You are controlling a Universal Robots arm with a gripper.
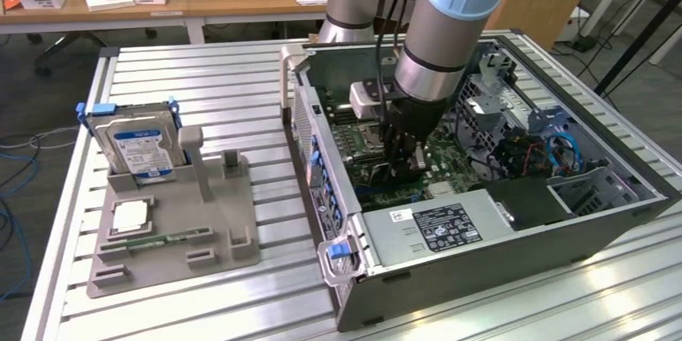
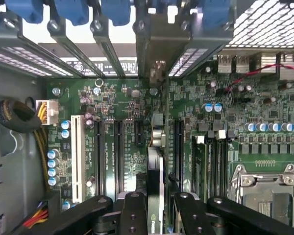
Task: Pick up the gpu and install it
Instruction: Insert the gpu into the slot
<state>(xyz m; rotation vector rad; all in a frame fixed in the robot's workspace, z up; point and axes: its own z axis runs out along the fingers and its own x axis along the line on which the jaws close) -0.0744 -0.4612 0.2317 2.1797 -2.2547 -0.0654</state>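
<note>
Reaching down inside the open computer case [image 1: 554, 229], your gripper [image 2: 157, 208] pinches the gpu [image 2: 157, 166] edge-on between its black fingers [image 2: 134, 215]. You have the card upright over the green motherboard [image 2: 127, 98], among the expansion slots, its metal bracket [image 2: 159, 44] at the case's rear wall.

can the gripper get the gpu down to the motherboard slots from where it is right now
Probably yes. The gripper holds the gpu edge-on right above the motherboard, inside the open case, nothing between.

Gpu [image 2: 156, 161] edge-on, upright, over green motherboard slot, bracket toward case rear.
</note>
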